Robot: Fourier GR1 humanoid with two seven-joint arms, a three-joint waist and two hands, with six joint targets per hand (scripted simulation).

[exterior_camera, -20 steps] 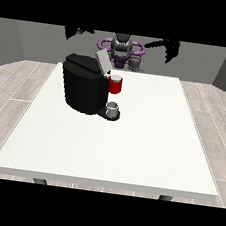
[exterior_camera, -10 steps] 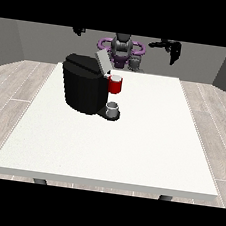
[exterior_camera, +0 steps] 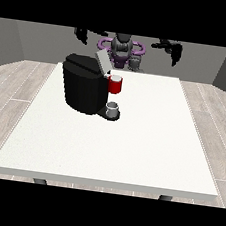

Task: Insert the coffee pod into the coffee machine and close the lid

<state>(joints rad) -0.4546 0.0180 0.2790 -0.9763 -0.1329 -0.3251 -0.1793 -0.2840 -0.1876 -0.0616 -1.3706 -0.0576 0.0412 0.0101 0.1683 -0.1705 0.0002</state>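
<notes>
I see both hands raised at twelve o'clock, grips indiscernible: view-left hand (exterior_camera: 84, 34), view-right hand (exterior_camera: 172, 49); black boxy coffee machine (exterior_camera: 86, 84) lid open, presumably waiting to be closed.

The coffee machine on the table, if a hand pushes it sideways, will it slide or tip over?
The coffee machine looks bulky and squat with a broad base on the white table, so it would probably slide rather than tip. Its raised lid is thin and angled, likely the part that swings if pushed.

I counted one large white table (exterior_camera: 130, 152) and one black coffee machine (exterior_camera: 85, 88) with one red thing at the machine (exterior_camera: 115, 85). I saw two black hands, one at the view's left (exterior_camera: 82, 34) and one at the view's right (exterior_camera: 172, 50), and one grey thing (exterior_camera: 113, 107) on the machine's base.
</notes>
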